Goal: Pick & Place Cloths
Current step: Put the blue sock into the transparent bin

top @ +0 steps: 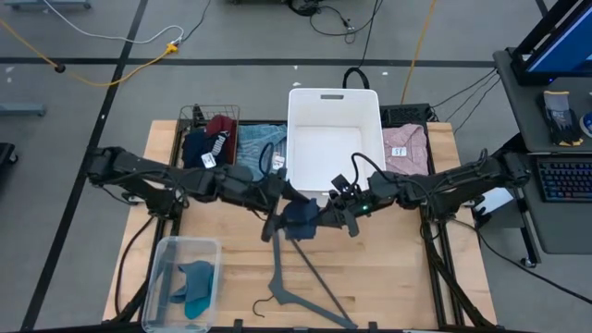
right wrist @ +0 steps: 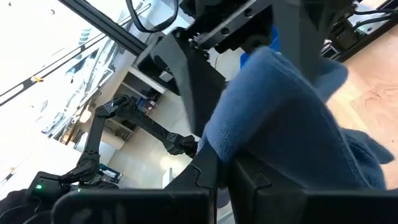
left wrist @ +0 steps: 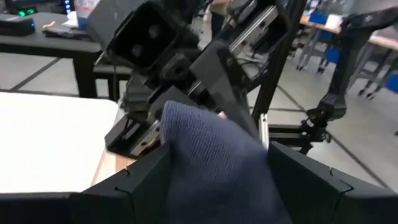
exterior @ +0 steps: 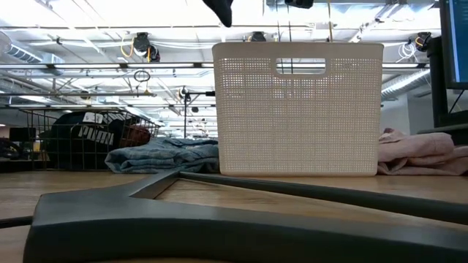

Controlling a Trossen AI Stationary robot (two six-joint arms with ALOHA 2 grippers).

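Hanging between both grippers, the slate-blue cloth [top: 299, 220] is pinched by the right gripper, the left gripper [top: 289, 205] still part open around it. Both arms reach inward, meeting just before the white basket [top: 334, 102].

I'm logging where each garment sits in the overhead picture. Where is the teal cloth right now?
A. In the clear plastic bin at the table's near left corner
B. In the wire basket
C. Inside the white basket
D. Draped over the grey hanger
A: the high view shows the teal cloth lying inside the clear plastic bin, while the white basket looks empty and the grey hanger lies bare on the table.
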